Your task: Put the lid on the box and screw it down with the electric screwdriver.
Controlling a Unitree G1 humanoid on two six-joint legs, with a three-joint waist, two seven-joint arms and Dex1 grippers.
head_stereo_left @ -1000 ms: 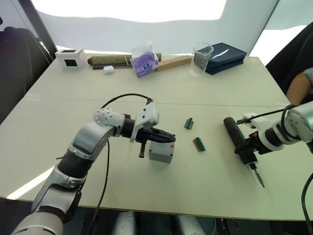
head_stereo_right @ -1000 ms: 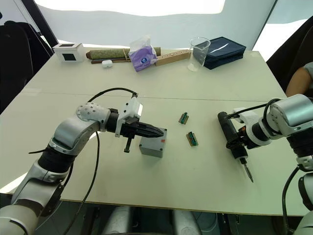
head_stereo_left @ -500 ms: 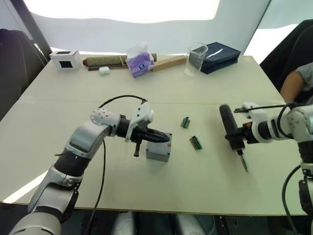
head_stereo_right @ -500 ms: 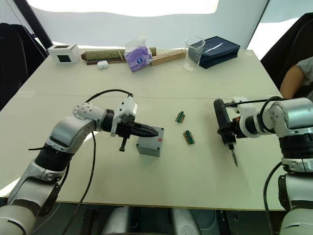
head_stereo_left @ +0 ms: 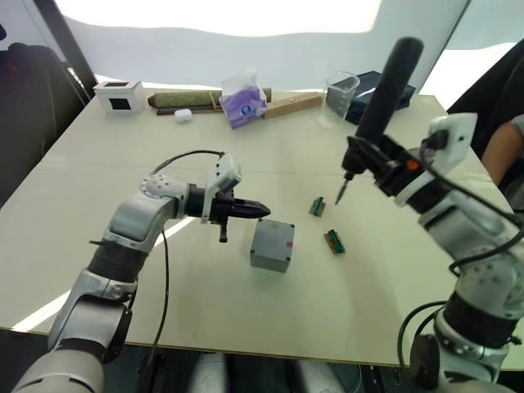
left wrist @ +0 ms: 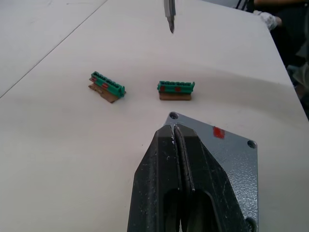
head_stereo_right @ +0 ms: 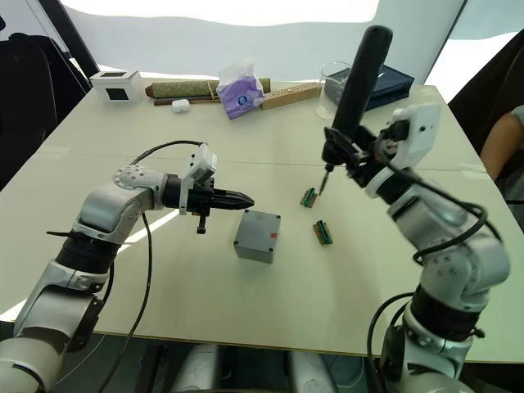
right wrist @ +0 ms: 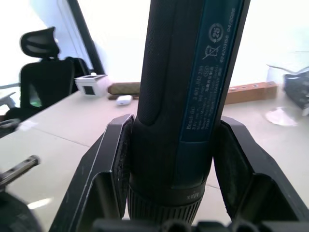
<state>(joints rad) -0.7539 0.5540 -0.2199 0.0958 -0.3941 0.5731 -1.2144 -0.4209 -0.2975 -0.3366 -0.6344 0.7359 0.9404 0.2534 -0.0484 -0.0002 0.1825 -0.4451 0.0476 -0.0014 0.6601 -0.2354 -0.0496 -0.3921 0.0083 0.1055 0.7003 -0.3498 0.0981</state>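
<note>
The grey box (head_stereo_left: 267, 257) stands at mid-table with the flat lid (left wrist: 227, 162) lying on top, screw holes at its corners and a small red mark on it. My left gripper (head_stereo_left: 260, 210) is shut and empty. It points at the box from just off its left back corner, apart from it. My right gripper (head_stereo_left: 383, 169) is shut on the electric screwdriver (head_stereo_right: 358, 78), held high and tilted. The screwdriver's metal bit (head_stereo_right: 323, 183) points down above a green strip (head_stereo_right: 308, 196), right of the box. In the right wrist view both fingers (right wrist: 116, 159) clamp the black barrel.
A second green strip (head_stereo_left: 333, 241) lies right of the box. Along the far edge stand a white box with a black window (head_stereo_left: 119, 95), a purple tissue pack (head_stereo_left: 242, 103), a wooden bar (head_stereo_left: 291, 104), a clear beaker (head_stereo_left: 340, 97) and a dark blue case (head_stereo_right: 391, 80). A person's arm (head_stereo_left: 501, 149) is at the right.
My right arm raised the screwdriver from low over the table's right side and swung it toward the middle, now nearly upright. My left gripper drew back to the left, off the box.
</note>
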